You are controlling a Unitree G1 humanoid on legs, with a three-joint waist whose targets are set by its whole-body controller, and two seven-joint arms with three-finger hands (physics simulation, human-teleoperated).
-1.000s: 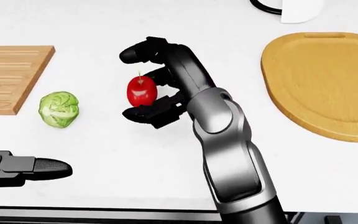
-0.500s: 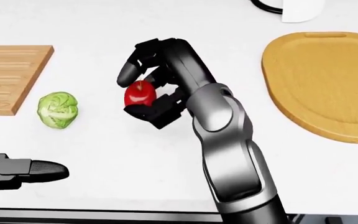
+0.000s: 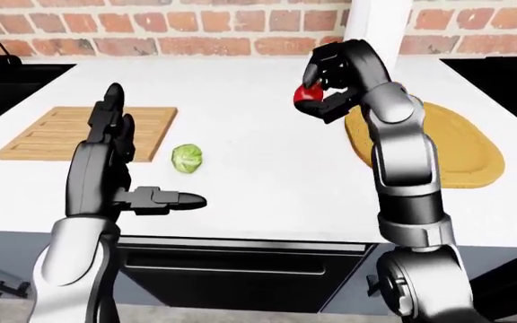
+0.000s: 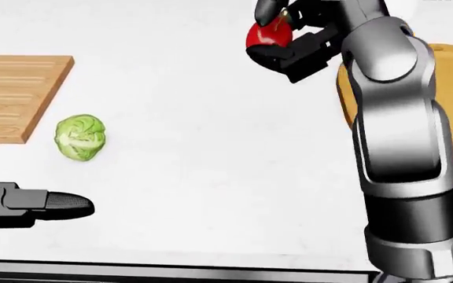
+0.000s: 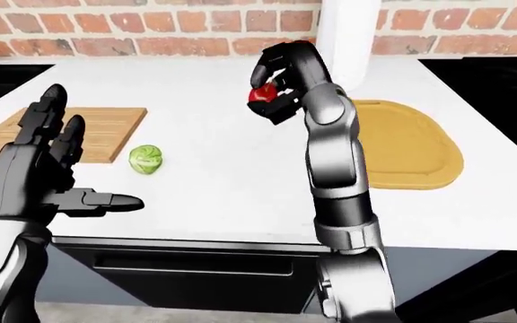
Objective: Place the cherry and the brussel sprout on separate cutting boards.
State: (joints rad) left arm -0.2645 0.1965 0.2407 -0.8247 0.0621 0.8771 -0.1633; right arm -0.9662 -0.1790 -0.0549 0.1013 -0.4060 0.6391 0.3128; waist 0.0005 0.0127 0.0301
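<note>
So our right hand (image 3: 330, 84) has its fingers (image 4: 267, 10) closed round the cherry (image 4: 269, 34), lifted clear of the tabletop (image 4: 211, 147). The rounded cutting board (image 5: 411, 145) lies just right of and below those fingers. Our left hand (image 3: 106, 155) is spread wide, holding nothing, thumb pointing right. The brussel sprout (image 3: 186, 158) sits on the tabletop just right of the left fingers, apart from them, beside the slatted cutting board (image 3: 61, 131), which lies behind that hand in the left-eye view.

Handling, as we judge it: the cherry is small, light, smooth and likely slippery, so a soft pinch across its widest part is safest; squeeze hard and it could pop out. The stem at top is no place to grip. The sprout looks light and firm, roundish, leafy enough to give some grip but prone to rolling; we'd take it across the middle from above. Neither needs much force. Neither item is on a board yet.
</note>
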